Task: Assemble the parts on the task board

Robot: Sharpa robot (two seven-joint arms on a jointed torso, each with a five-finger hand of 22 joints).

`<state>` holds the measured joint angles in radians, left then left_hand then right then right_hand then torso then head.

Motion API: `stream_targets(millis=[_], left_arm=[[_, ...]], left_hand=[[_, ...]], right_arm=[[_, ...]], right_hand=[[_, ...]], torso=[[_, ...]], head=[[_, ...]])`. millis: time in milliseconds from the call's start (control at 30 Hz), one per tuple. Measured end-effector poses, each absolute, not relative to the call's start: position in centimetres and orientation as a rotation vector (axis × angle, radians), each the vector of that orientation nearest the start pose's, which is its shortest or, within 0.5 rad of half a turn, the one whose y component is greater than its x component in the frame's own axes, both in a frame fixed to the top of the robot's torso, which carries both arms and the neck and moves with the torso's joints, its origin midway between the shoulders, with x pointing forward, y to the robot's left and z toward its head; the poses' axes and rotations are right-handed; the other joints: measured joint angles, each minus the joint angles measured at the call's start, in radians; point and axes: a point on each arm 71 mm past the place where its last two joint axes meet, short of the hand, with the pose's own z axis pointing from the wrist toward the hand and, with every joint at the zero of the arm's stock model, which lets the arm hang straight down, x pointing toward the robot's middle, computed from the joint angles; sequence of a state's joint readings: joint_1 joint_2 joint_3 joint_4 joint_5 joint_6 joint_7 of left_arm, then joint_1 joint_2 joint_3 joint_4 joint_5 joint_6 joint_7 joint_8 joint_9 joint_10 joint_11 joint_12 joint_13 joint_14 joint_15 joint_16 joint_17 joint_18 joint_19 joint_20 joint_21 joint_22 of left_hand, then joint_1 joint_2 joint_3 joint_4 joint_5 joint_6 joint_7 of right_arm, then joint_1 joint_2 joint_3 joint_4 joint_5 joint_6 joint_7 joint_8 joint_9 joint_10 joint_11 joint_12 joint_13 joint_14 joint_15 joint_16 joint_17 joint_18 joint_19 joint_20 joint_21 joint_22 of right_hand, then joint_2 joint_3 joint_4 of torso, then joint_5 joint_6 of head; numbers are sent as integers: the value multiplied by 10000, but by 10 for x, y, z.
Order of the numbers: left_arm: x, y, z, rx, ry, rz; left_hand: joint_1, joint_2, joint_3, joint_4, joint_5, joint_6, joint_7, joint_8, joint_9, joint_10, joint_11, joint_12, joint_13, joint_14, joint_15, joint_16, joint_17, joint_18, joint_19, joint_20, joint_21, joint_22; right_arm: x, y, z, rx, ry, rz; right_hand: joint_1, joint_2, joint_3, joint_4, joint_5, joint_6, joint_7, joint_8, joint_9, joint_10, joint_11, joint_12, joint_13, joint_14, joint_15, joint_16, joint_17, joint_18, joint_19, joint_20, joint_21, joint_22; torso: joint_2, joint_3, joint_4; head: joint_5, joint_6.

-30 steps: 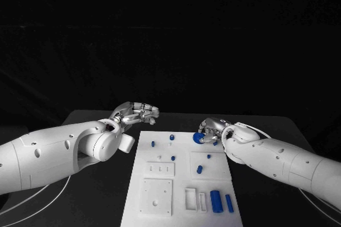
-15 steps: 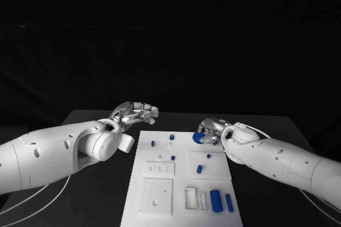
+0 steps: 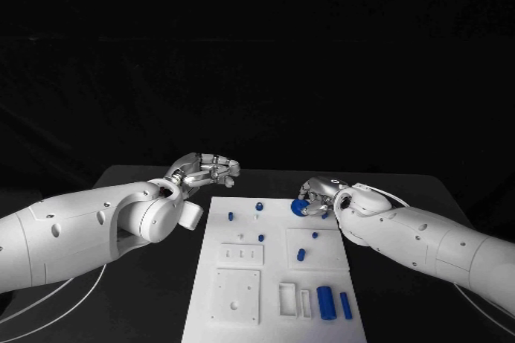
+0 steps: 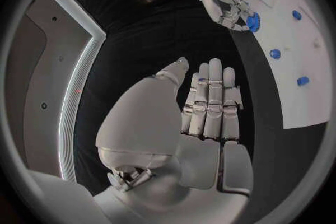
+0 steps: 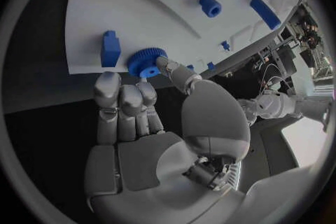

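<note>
Head view: task board (image 3: 242, 298) bears blue parts (image 3: 325, 303).

Task board (image 3: 242, 283): white plate, flat mid-table, long side running away from the robot. Blue gear (image 3: 299, 207) (image 5: 144, 61) at its far right corner, toothed rim, pinched in right hand (image 3: 318, 196). Small blue pegs (image 3: 259, 207) upright at far end; blue bars (image 3: 326, 303) flat at near right.

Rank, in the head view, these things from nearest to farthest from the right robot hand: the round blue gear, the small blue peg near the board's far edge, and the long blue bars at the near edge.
1. Round blue gear: held at the right robot hand, over the white task board's far right corner.
2. Small blue peg: far edge, further left.
3. Long blue bars: near edge, right side.
</note>
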<state>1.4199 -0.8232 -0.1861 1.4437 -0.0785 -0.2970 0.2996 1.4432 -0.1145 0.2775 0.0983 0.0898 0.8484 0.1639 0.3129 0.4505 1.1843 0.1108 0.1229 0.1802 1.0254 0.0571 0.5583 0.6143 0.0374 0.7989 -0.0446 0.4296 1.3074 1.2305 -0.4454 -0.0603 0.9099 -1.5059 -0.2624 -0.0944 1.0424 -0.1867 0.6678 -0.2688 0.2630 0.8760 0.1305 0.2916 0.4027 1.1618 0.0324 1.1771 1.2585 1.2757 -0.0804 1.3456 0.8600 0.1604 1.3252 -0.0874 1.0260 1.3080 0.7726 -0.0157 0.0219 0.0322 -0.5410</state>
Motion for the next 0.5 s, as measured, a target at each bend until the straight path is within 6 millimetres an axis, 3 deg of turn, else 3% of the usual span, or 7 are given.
stream_targets(millis=[133,267,500], left_arm=[[522,224,-130,-9262,14913,-14045],[522,224,-130,-9261,14916,-14048],[522,224,-130,-9261,14916,-14047]], left_hand=[[0,0,4,-4,0,0,0,0,9,0,0,0,0,0,0,0,0,0,0,0,0,0],[0,0,26,-26,0,0,0,0,9,0,0,0,-1,0,0,0,0,1,0,0,0,0],[0,0,26,-26,0,0,0,0,9,0,0,0,8,0,0,0,0,0,0,0,0,1]], right_arm=[[584,-174,-207,-1655,16852,3884],[583,-173,-207,-1852,16805,3832],[578,-171,-208,-2354,16523,3630]], right_hand=[[-89,153,86,86,319,159,-159,197,83,-110,-112,0,-63,47,-46,-66,48,-1,0,0,39,0],[-142,195,181,180,577,163,-163,321,124,-149,-152,0,-115,51,-127,-115,97,-1,0,1,39,-1],[-171,221,210,210,586,174,-174,370,184,-109,-256,-1,-127,54,-162,-116,128,0,0,2,79,-1]], torso=[[0,0,-3],[-1,0,-12],[-4,-1,-12]], head=[[1,-2],[2,11],[-14,19]])
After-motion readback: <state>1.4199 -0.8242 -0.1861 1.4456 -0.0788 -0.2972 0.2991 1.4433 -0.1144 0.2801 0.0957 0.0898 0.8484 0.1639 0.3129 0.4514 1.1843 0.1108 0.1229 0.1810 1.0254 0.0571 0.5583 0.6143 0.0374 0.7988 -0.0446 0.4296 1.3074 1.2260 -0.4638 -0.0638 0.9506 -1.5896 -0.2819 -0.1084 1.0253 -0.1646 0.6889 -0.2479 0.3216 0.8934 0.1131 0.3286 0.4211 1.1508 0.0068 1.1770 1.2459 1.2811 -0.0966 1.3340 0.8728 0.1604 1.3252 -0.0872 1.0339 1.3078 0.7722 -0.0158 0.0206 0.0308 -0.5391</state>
